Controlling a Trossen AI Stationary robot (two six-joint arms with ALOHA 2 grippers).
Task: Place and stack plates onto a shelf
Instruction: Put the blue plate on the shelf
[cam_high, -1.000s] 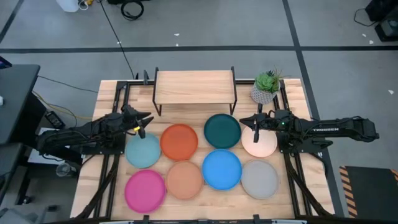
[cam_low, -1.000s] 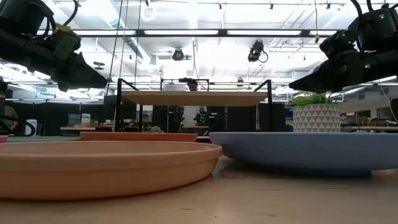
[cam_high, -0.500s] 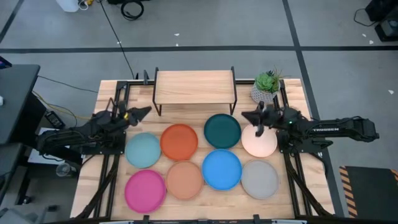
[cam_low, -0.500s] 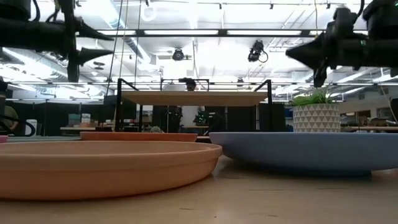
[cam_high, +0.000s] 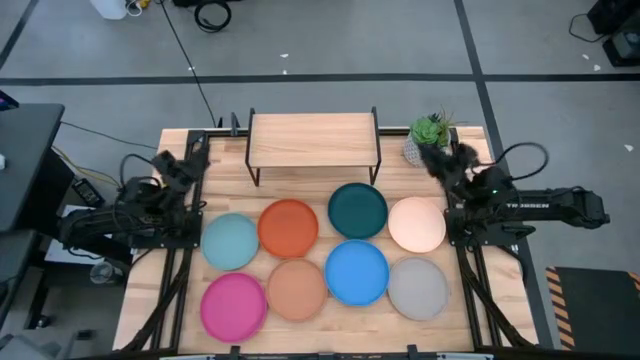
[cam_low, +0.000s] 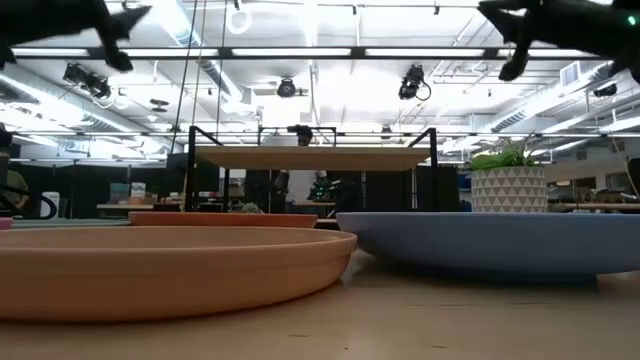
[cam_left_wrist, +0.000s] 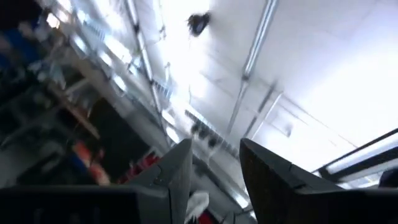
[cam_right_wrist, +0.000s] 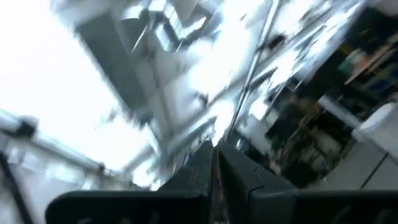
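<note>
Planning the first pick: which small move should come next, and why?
Probably lower the left gripper, which is open and pointing at the ceiling, toward the light blue plate nearest it: all eight plates lie on the table and the shelf is bare.

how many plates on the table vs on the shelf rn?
8 on the table, 0 on the shelf. Back row: light blue plate, orange, dark teal, cream. Front row: magenta, tan, bright blue, grey.

Eight plates; one shelf; one potted plant; two arms.
</note>
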